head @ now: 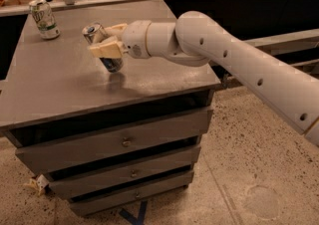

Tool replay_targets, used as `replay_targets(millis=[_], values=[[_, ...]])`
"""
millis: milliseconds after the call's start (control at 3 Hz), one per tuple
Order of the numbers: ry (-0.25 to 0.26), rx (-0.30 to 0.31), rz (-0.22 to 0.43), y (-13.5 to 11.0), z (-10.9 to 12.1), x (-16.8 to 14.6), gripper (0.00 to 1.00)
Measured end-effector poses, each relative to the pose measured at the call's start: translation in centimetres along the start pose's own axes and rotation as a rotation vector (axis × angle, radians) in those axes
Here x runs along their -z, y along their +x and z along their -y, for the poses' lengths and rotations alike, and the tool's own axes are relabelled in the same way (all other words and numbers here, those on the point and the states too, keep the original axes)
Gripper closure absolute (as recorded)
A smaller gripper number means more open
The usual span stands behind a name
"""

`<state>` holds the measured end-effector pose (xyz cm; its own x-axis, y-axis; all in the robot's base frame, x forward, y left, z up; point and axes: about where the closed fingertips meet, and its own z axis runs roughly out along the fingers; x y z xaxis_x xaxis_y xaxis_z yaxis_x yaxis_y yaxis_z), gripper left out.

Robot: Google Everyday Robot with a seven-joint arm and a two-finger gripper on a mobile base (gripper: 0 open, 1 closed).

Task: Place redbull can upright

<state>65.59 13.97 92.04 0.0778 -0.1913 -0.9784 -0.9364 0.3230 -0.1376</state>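
The redbull can [101, 46] is a slim silver-and-blue can, held tilted with its silver top toward the upper left and its blue end down, just above the grey cabinet top [65, 84]. My gripper [107, 41] is shut on the redbull can around its middle, with cream fingers [105, 50] on both sides. The white arm reaches in from the right.
A white-and-green can [44, 18] stands upright at the far left corner of the cabinet top. The cabinet has several drawers [124, 142] below. A railing and dark wall run behind. Speckled floor lies to the right.
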Motion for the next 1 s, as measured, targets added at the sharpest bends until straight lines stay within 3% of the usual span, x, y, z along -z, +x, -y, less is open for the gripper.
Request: replay_targets(millis=[333, 1000], values=[[0.025, -0.043, 0.044, 0.54, 0.48, 0.09, 1.0], [0.058, -0.056, 0.15, -0.26, 1.21, 0.61, 1.0]])
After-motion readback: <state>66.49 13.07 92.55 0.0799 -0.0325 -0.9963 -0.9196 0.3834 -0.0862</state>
